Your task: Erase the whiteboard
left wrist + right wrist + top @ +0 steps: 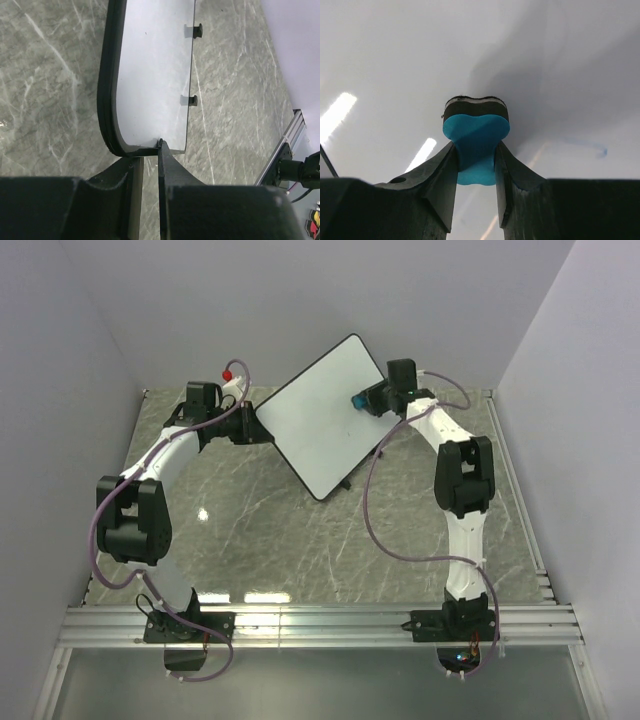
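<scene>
The whiteboard (320, 420), white with a thin black frame, stands tilted at the middle back of the table. My left gripper (250, 425) is shut on its left edge; in the left wrist view the frame (107, 100) sits between my fingers (170, 165). My right gripper (368, 400) is shut on a small blue eraser (357, 400) and presses it against the board's right part. In the right wrist view the eraser (476, 140) has its dark felt on the white surface (395, 60). A faint blue mark (590, 145) shows to its right.
A red knob sits at the back left on the left arm's wrist. The board's two black feet (193, 100) rest on the grey marble tabletop (260, 530). White walls close in the left, back and right. An aluminium rail (320, 625) runs along the front.
</scene>
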Controlling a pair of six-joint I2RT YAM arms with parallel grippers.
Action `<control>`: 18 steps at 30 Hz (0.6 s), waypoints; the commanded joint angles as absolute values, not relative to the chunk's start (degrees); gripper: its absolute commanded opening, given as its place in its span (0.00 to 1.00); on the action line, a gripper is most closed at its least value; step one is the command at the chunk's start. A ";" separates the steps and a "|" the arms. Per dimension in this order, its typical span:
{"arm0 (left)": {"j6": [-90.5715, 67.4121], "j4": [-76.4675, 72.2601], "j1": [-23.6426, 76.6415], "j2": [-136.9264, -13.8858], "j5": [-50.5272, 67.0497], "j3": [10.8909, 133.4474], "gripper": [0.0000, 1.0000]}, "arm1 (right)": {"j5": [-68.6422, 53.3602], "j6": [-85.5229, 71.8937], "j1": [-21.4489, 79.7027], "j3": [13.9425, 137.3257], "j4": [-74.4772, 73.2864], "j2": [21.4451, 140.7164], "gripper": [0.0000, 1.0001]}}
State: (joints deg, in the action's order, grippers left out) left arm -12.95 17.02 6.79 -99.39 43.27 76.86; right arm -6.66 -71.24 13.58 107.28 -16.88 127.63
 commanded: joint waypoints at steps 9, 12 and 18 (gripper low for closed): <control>-8.09 15.82 8.53 -99.05 44.03 77.78 0.00 | -2.81 -71.01 12.57 108.67 -18.82 132.81 0.00; -8.09 15.91 8.53 -99.49 44.12 78.57 0.00 | -4.04 -70.75 13.79 100.41 -16.79 128.16 0.00; -7.91 16.35 8.61 -100.90 44.21 80.16 0.00 | -4.57 -70.13 18.10 83.19 -12.76 118.40 0.00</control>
State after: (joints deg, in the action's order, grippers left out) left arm -13.15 17.08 7.01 -99.57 44.69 77.78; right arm -3.18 -71.26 13.26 91.46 -11.62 121.19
